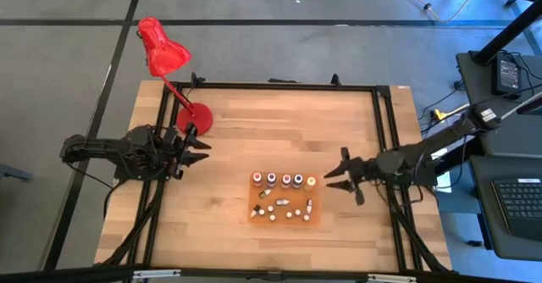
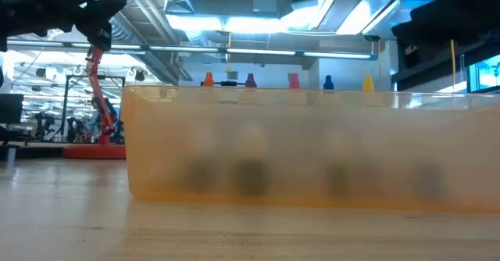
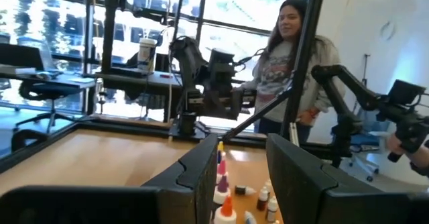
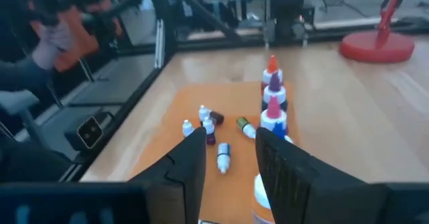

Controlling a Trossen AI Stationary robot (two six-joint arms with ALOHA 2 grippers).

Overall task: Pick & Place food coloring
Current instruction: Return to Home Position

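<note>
From above, the food coloring sits in a flat orange bin on the pale wooden surface, five bottles upright in a row and smaller ones lying scattered beside them. The left gripper is near the red lamp and the right gripper just beside the bin, each with fingers spread and empty. Only the low view shows the bin's frosted, translucent wall with pointed caps poking above its rim, and the left wrist view shows a person in a grey sweatshirt.
</note>
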